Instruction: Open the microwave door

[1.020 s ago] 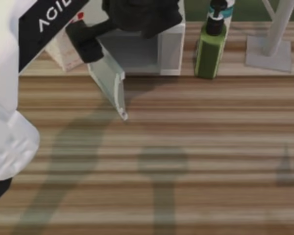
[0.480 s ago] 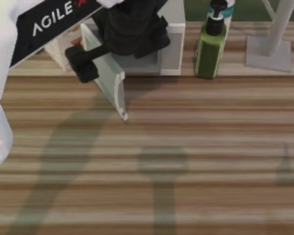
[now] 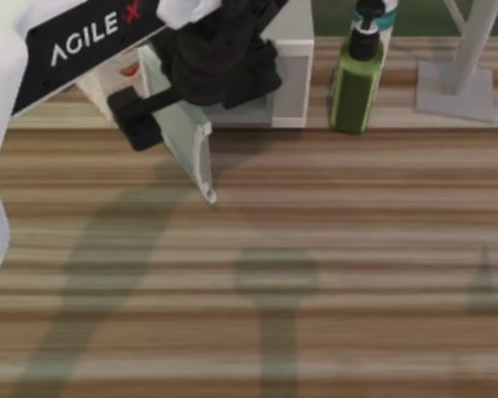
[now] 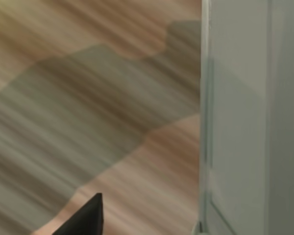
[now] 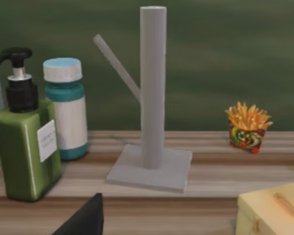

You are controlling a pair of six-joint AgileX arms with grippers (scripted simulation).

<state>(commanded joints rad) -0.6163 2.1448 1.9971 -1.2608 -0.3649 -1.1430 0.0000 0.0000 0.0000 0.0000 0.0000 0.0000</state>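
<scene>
The left hand [image 3: 141, 124] sits at the far left of the surface [image 3: 332, 265], over the microwave door [image 3: 187, 145], with its fingers apart on either side of it. The door already stands swung well out from the microwave [image 3: 290, 75] (handle edge toward the camera), so the opening looks largely done. The arm hides most of the cavity, and the right hand is out of sight.
</scene>
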